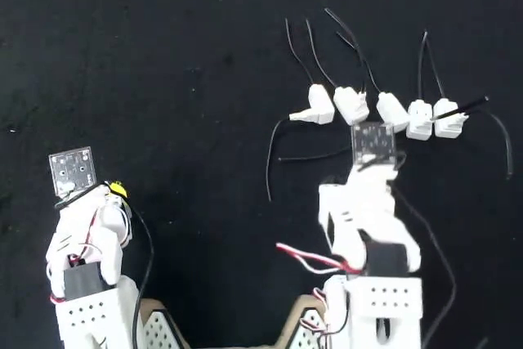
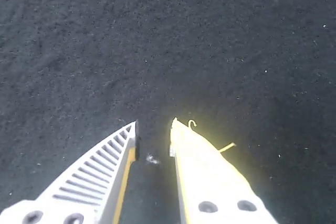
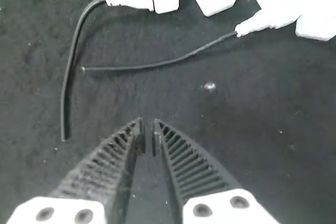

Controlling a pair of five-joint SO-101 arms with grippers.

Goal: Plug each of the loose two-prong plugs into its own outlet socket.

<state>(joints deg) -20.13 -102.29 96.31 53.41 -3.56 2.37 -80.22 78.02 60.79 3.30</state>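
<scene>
– Jaws, left arm (image 1: 88,234)?
– Slightly apart, empty, over bare desk (image 2: 157,35), well apart from the work. Parked, I judge.
– Right arm (image 1: 368,218)?
– Jaws nearly together, empty, facing the row of white plugs and sockets (image 1: 392,109) just ahead on the desk, cords (image 3: 157,64) trailing. Likely lined up for a pick. Which pieces are mated: cannot tell.

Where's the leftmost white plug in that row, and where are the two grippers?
Leftmost white plug (image 1: 306,115), high view, its white body.
Left gripper (image 2: 154,129), left wrist view, midway between fingertips.
Right gripper (image 3: 148,128), right wrist view, midway between fingertips.
</scene>
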